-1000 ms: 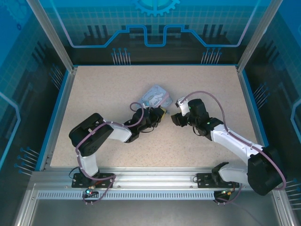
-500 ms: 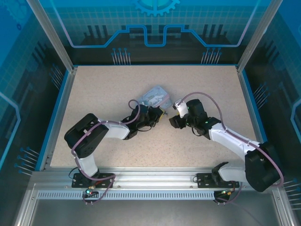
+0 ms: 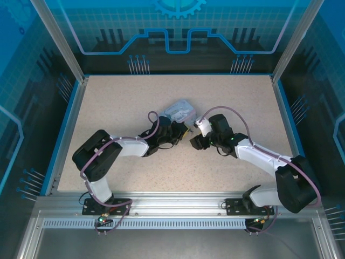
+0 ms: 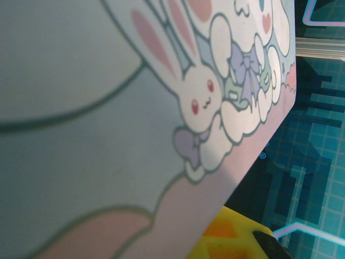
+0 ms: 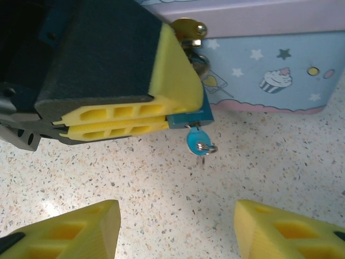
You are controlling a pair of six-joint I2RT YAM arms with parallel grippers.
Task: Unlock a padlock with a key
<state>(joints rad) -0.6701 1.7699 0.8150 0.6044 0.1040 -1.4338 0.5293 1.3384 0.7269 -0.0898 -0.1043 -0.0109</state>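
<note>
Since a second ago the right gripper [image 3: 191,142] has crept left toward the left gripper [image 3: 182,129], and its jaws now stand spread and empty just short of the key [image 5: 197,143]. The left gripper clamps the padlock [image 5: 188,115] by its bluish body at the front of the box [image 5: 269,70]; the key sticks out of the padlock's lower end

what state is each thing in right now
left gripper, shut on the padlock
right gripper, open, holding nothing, short of the key
padlock, clamped at the left gripper's tips, below the box's gold hasp; locked or unlocked cannot be told
key, in the padlock's underside, head hanging down, untouched
box, lid down
</note>
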